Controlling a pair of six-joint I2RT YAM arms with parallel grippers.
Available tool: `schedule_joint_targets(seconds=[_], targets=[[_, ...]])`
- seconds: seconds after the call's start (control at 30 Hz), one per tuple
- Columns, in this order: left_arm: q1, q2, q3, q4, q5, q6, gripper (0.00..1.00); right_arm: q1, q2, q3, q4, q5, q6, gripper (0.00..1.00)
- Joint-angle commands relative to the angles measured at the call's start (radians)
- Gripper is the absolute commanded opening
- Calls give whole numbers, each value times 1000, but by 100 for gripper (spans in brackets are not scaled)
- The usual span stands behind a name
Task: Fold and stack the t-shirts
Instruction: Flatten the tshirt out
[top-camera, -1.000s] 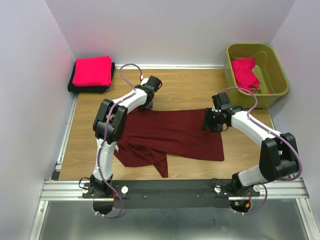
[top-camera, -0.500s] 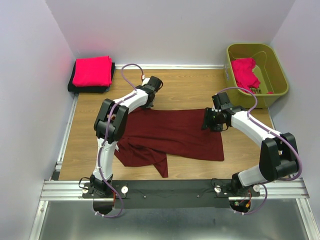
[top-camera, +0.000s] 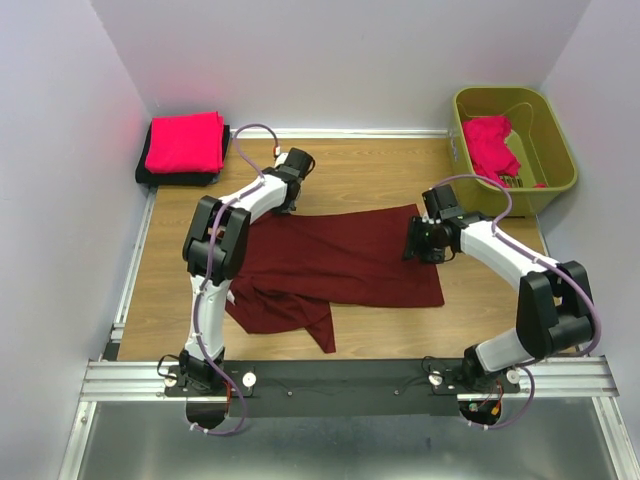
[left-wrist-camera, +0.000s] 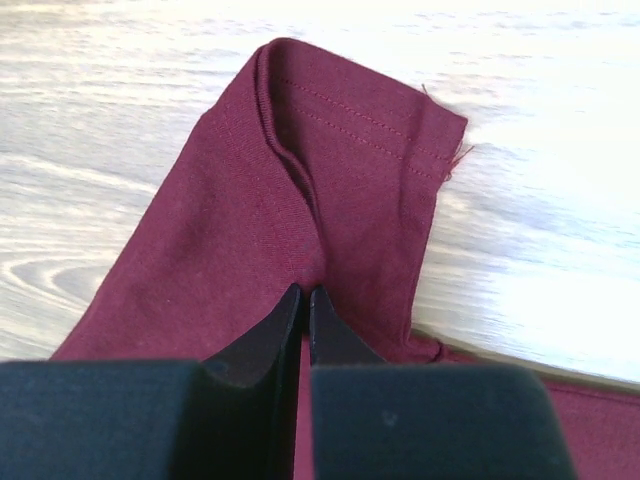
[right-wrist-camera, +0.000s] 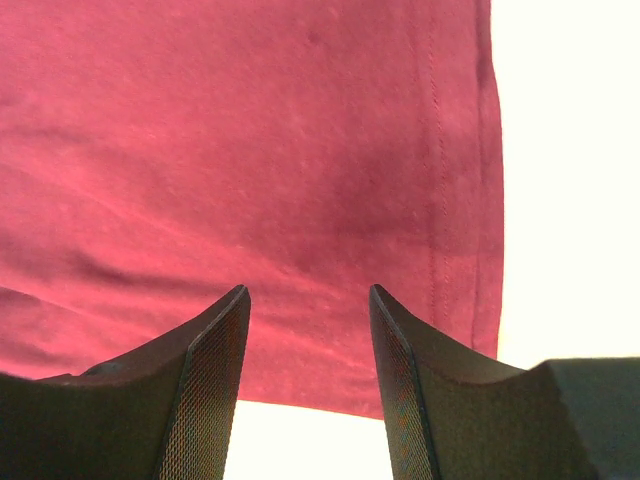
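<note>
A dark maroon t-shirt (top-camera: 340, 262) lies spread on the wooden table, its lower left part bunched. My left gripper (top-camera: 284, 206) is at the shirt's far left corner. In the left wrist view it (left-wrist-camera: 305, 293) is shut on a raised fold of the maroon cloth (left-wrist-camera: 340, 170). My right gripper (top-camera: 412, 243) is over the shirt's right end. In the right wrist view it (right-wrist-camera: 308, 292) is open above flat maroon cloth (right-wrist-camera: 250, 150), near the hem. A folded pinkish-red shirt (top-camera: 185, 142) lies on a folded black one (top-camera: 175, 179) at the back left.
An olive-green bin (top-camera: 515, 197) stands at the back right with a crumpled pinkish-red shirt (top-camera: 490, 142) inside. White walls close the left, back and right sides. A metal rail (top-camera: 340, 372) runs along the near edge.
My left gripper has moved a little left with the cloth in it. The maroon shirt has been drawn left and back, and its right edge has shifted. The right gripper has barely moved.
</note>
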Motion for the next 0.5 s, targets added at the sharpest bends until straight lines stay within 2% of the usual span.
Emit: schedule_joint_targets(seconds=[0.0,0.27,0.47], targets=[[21,-62,31,2,30,44,13,-1,32,-19,47,39,-13,58],[41,-66,31,6,51,67,13,-1,142,-73,121,88,-6,58],[61,-86,19,6,51,87,14,-9,152,-135,115,117,45,56]])
